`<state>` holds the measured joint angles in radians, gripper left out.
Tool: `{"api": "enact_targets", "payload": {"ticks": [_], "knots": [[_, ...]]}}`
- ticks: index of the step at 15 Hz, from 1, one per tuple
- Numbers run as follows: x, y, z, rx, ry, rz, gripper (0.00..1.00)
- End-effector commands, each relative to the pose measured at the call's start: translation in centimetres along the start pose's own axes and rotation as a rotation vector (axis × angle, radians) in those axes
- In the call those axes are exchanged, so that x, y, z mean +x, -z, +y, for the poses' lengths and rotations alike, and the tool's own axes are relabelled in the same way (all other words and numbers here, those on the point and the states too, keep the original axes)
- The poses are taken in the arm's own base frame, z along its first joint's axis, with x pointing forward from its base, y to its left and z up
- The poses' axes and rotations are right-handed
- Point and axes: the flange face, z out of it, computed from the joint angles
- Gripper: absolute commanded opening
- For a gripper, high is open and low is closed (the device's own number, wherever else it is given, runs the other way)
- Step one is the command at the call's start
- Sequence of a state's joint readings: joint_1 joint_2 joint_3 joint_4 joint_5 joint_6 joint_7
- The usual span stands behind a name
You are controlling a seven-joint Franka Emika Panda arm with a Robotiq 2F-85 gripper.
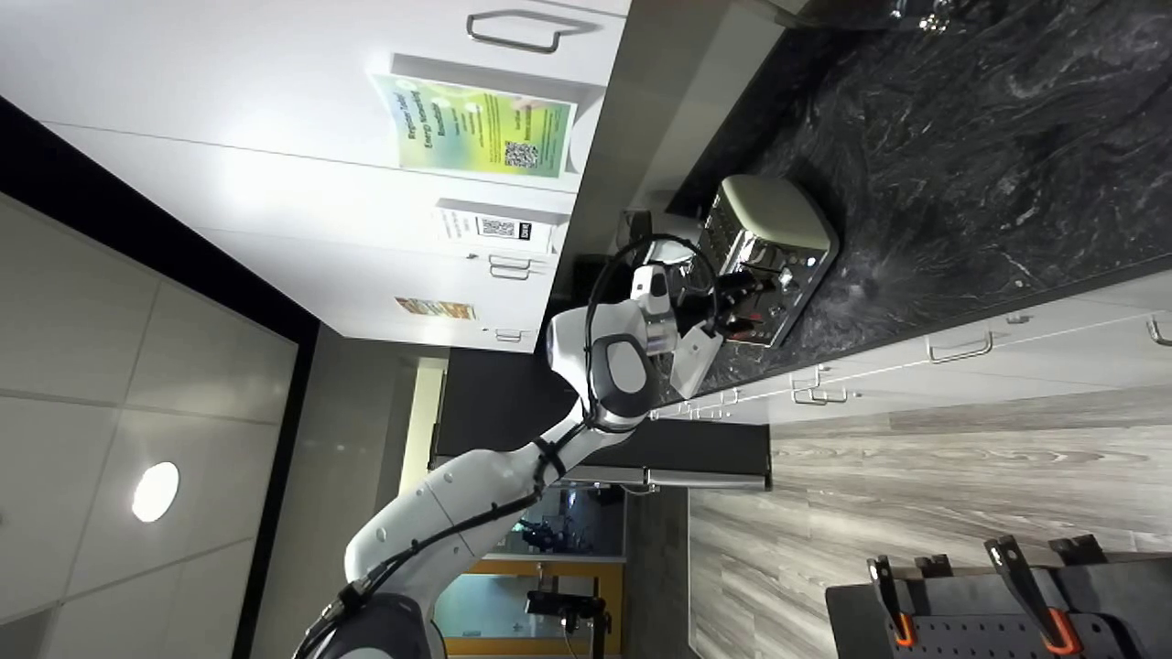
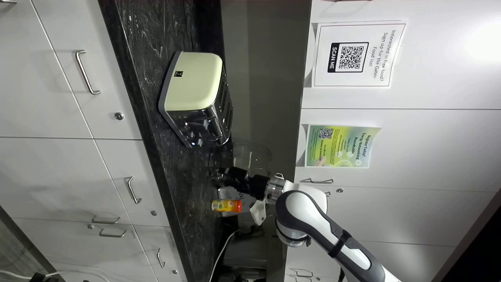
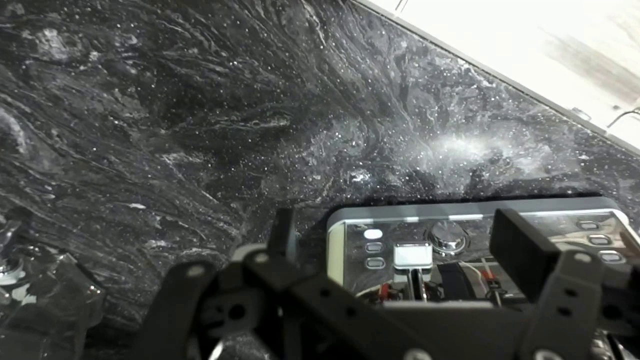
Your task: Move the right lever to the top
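On the dark marbled countertop, saw a cream-and-chrome toaster, sideways in both exterior views only through the turn of the cameras. In the wrist view, found the toaster upside down, grey base uppermost, with a pale square lever framed between the fingers of the gripper. Saw those fingers spread wide, holding nothing, without visible contact with the lever. Took this for the right lever, judging from the cream side and lit button close by.

Made out the lever near the base, apparently at the low end of the slot, so judged the lift not yet done. Counted only the approach as well advanced. Judged left to do: bringing a finger under the lever and pushing toward the toaster's top.

Could not make out a second lever, perhaps hidden behind the dark finger. Lost the slot's upper end behind black linkage. Could not gauge depth there; in an exterior view, read the gripper as near but apart from the toaster. Found a clear, shiny object cut off at the wrist view's left edge, too unclear to name.
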<state>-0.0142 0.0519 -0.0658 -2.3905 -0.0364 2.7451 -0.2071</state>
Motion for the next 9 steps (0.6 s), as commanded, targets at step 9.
{"api": "enact_targets", "payload": {"ticks": [9], "knots": [[0.22, -3.45, 1.73, -0.006, -0.089, -0.051, 1.00]]}}
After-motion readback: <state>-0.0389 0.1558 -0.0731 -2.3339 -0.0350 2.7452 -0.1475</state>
